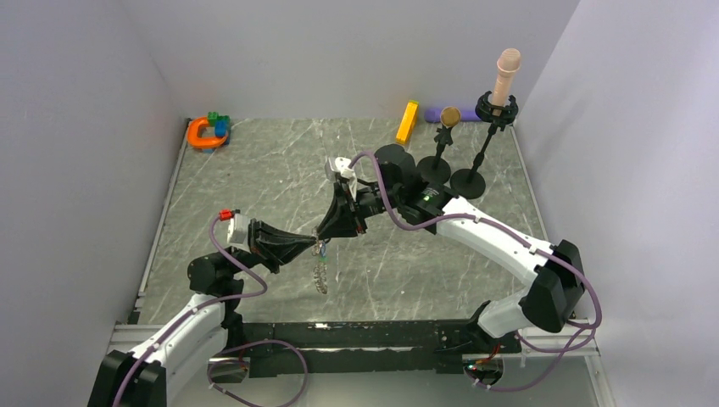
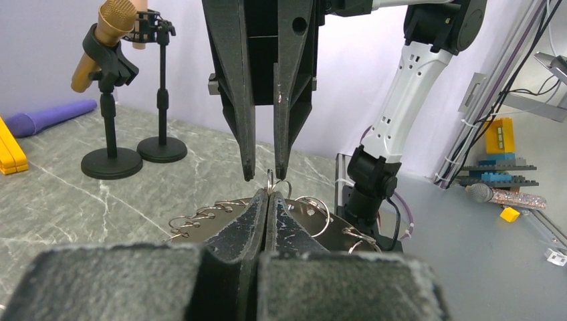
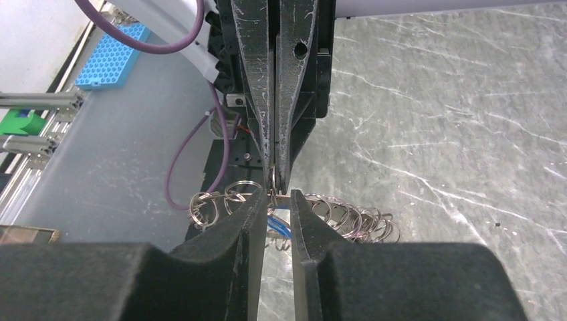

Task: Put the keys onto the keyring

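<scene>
Left hand (image 2: 267,200): fully closed, fingers pressed together, clamped on the rim of the keyring (image 2: 314,215). The keyring is held clear of the desk (image 1: 271,170), above its middle area. In the top view it extends from the grip toward the near edge. Its outer edge carries a row of small wire loops (image 2: 200,217), which fan out to both sides of the clamp.

Right hand (image 2: 265,175): points in from the opposite side, tip to tip with the left hand. There is a narrow gap between its fingers (image 2: 242,127); they are not closed. One upright wire loop at the ring's edge stands in that gap, just beside one fingertip; contact cannot be confirmed. In the right wrist view the two fingers straddle the left hand's tips and the ring edge held there.

A small blue piece (image 3: 277,226) sits just under the ring at the clamp point, largely hidden by the right fingers; it cannot be identified.

At the far edge of the desk, well apart from both hands, are an orange horseshoe toy (image 1: 203,134) in the left corner, a yellow bar (image 1: 408,121), and a gold microphone (image 1: 449,116) and pale microphone (image 1: 507,72) on black stands toward the right
</scene>
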{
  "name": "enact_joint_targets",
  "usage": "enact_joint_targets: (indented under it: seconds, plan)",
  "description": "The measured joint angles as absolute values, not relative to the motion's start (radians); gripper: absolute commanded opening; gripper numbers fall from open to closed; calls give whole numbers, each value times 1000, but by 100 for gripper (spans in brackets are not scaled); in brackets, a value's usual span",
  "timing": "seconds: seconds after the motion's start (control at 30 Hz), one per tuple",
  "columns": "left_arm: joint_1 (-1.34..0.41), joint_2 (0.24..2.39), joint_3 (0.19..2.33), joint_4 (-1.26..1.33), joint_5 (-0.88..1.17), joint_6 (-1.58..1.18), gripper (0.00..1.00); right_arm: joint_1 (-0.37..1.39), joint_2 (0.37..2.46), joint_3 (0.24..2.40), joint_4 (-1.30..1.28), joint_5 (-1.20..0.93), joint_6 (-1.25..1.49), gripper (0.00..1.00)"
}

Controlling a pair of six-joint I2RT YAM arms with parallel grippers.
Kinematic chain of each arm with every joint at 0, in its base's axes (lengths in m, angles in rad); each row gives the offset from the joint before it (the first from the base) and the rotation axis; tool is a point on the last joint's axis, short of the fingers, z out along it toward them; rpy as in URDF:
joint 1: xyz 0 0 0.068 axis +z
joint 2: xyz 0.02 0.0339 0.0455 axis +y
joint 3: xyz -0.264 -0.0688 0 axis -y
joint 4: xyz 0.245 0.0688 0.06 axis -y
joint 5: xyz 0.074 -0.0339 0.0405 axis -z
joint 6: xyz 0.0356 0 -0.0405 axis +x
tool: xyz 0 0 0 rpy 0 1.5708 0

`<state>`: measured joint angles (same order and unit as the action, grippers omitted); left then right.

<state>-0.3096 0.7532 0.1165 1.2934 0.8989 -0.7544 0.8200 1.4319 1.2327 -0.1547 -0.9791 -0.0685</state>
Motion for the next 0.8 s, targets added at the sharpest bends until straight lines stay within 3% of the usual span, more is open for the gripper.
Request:
enact_joint_targets:
  seconds: [0.23,0.4,0.5,0.8]
  plan:
    - [-314,753,118,1293,894,-756,0,822,1440,1233,-155,-980,-67,16]
    - [-319,739,118,1269,891,-747,0,829,1441,1233,-156,-982,-67,0]
    - [-323,724,120,1243,890,-741,1,831,1442,1233,-157,-988,-69,0]
    - [-330,720,141,1177,905,-722,39,839,1462,1258,-252,-991,-144,0]
